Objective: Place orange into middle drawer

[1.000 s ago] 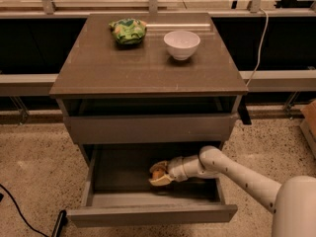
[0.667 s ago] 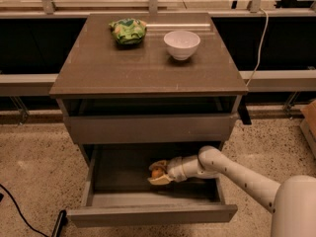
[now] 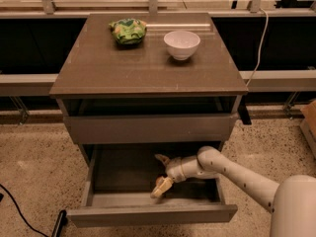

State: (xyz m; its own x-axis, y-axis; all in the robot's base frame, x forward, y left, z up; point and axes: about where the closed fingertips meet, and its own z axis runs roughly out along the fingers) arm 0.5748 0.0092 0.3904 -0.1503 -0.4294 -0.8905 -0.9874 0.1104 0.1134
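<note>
The middle drawer (image 3: 148,214) of the grey-brown cabinet is pulled out, showing its dark-grey floor (image 3: 123,172). My gripper (image 3: 160,172) is inside the drawer, right of its middle, reaching in from the right on the white arm (image 3: 232,174). It is open: one fingertip (image 3: 161,158) points toward the back and the other (image 3: 161,185) toward the front panel. Nothing shows between them. The orange is not visible anywhere, either in the drawer or on the cabinet top.
A green patterned snack bag (image 3: 128,30) and a white bowl (image 3: 181,44) sit at the back of the cabinet top (image 3: 123,73). The drawer above (image 3: 148,128) is nearly closed. A black cable (image 3: 19,211) lies on the speckled floor at the left.
The gripper's fingers have spread apart. The orange-coloured patch seen at the fingertips earlier no longer shows. The arm has stayed in the same place in the drawer.
</note>
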